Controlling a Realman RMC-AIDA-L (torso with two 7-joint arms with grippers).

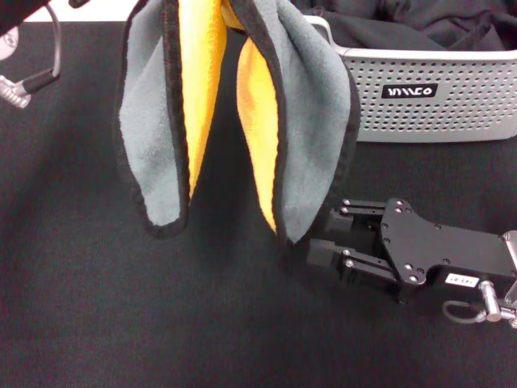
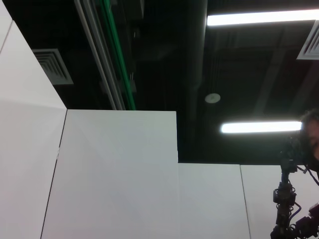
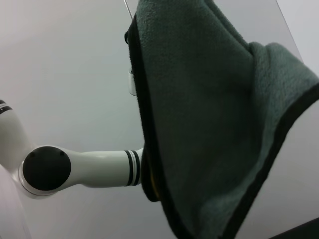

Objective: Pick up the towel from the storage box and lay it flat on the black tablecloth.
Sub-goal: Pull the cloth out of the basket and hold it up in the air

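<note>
We see the towel (image 1: 311,121) hanging folded above the black tablecloth (image 1: 121,323), the right gripper (image 1: 317,238) released beside its lower corner; the left gripper is closed, most likely holding the towel up.

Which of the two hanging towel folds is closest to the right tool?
The fold on the robot's right, hanging in front of the storage box. Its bottom corner reaches the right tool; the other fold hangs further left.

The black right gripper (image 1: 319,242) lies low at the near right, its body running leftward, fingers (image 1: 323,257) parted. The white left arm (image 3: 79,169) is raised high at the far left.
</note>
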